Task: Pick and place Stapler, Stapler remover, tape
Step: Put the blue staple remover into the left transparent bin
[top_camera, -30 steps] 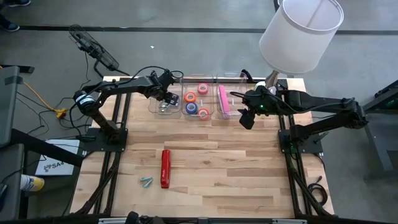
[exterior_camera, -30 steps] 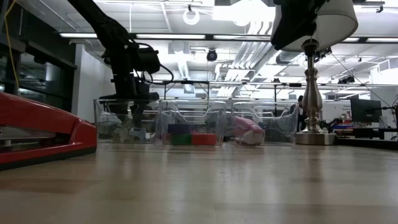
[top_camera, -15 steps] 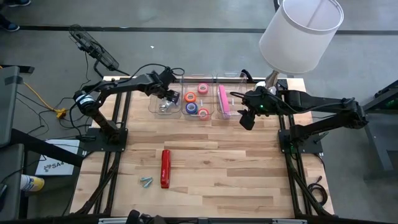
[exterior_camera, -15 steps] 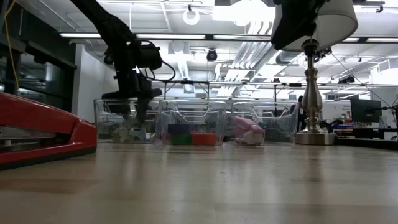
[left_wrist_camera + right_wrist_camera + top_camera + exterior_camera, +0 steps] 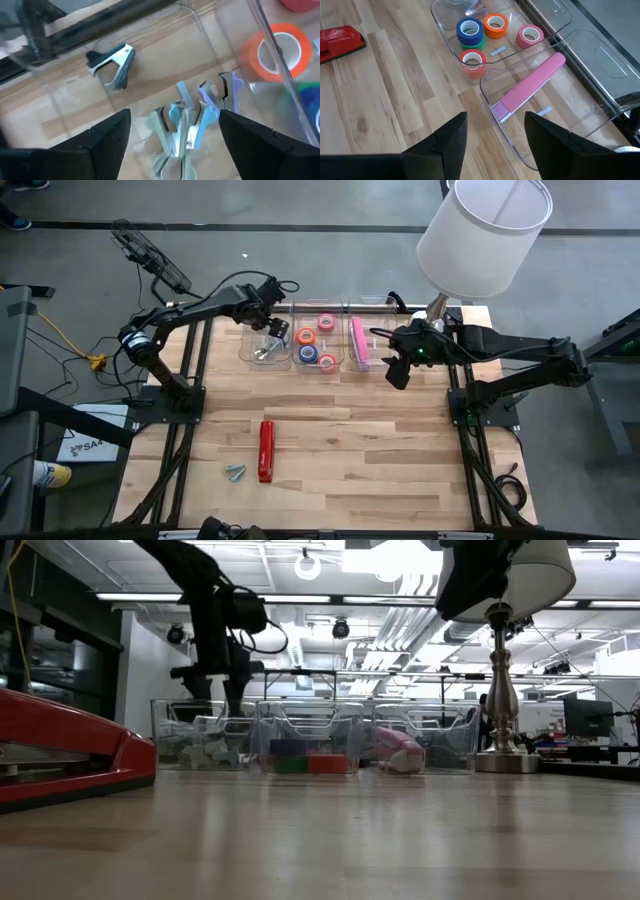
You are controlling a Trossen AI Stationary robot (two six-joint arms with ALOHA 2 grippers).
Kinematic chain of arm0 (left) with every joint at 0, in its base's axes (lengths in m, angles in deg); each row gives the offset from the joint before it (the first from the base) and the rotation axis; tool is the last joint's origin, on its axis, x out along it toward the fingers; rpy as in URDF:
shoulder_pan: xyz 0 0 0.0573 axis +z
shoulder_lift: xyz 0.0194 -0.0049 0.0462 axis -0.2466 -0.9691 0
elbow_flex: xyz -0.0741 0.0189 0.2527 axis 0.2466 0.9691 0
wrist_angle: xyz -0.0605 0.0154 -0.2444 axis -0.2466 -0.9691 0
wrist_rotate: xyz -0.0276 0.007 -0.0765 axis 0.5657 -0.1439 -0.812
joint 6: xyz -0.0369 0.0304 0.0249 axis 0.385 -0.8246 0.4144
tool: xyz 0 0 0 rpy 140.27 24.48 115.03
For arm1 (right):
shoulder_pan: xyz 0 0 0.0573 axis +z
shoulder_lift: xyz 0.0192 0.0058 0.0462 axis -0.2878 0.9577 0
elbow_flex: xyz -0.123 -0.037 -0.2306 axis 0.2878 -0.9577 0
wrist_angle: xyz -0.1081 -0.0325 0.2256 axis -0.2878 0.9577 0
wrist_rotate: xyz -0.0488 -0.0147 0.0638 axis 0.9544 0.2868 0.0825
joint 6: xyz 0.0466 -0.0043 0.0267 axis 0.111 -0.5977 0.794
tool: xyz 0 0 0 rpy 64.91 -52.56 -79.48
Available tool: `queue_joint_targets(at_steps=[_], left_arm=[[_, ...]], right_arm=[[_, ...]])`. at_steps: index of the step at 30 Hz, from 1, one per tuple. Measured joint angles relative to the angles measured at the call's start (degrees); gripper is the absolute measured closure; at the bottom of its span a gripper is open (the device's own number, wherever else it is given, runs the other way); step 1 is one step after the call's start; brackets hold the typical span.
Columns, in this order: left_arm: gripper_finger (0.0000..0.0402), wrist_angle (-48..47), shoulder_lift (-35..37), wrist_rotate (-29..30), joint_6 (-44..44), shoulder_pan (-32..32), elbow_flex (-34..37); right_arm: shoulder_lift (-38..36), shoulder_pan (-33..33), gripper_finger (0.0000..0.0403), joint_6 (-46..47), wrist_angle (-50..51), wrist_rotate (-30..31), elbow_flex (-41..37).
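My left gripper (image 5: 272, 332) hangs open above the left clear bin (image 5: 248, 355), just over its rim in the low view (image 5: 217, 690). Several staple removers lie below it on the bin's floor: a pale blue pile (image 5: 182, 125) and a dark blue one (image 5: 112, 62). Coloured tape rolls (image 5: 317, 340) sit in the middle bin. A pink stapler (image 5: 527, 87) lies in the right bin. A red stapler (image 5: 266, 450) and one loose staple remover (image 5: 235, 473) lie on the table near its front. My right gripper (image 5: 397, 368) waits open beside the right bin.
A table lamp with a white shade (image 5: 485, 235) stands at the table's far right corner, behind my right arm. The three clear bins line the far edge. Bare wood lies between the bins and the red stapler.
My left gripper has risen out of the left bin and now hangs above its rim, holding nothing. The staple removers stay on the bin's floor.
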Motion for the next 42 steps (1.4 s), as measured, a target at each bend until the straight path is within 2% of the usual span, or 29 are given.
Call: queue_joint_targets(at_steps=[9, 18, 24, 36, 42], left_arm=[[0.0124, -16.8, 0.1, -0.5, -3.3, 0.0, -9.8], [0.0131, -28.1, 4.1, -3.7, -6.7, -2.6, -11.1], [0.0131, -34.5, 8.2, -3.8, -2.4, -9.0, -11.1], [0.0131, -41.2, 14.7, -4.0, 10.6, -26.5, -11.1], [0.0127, -43.2, 15.0, -8.3, 17.6, -34.9, -11.0]], right_arm=[[0.0, 0.0, 0.0214, -0.7, 0.0, -1.0, 0.0], [0.0, 0.0, 0.0214, -1.5, 1.4, -1.1, 0.0], [0.0, 0.0, 0.0214, -1.5, 2.3, -1.1, 0.0], [0.0, 0.0, 0.0214, -1.3, 2.3, -1.1, 0.0], [0.0, 0.0, 0.0214, -0.6, 2.2, -1.1, 0.0]])
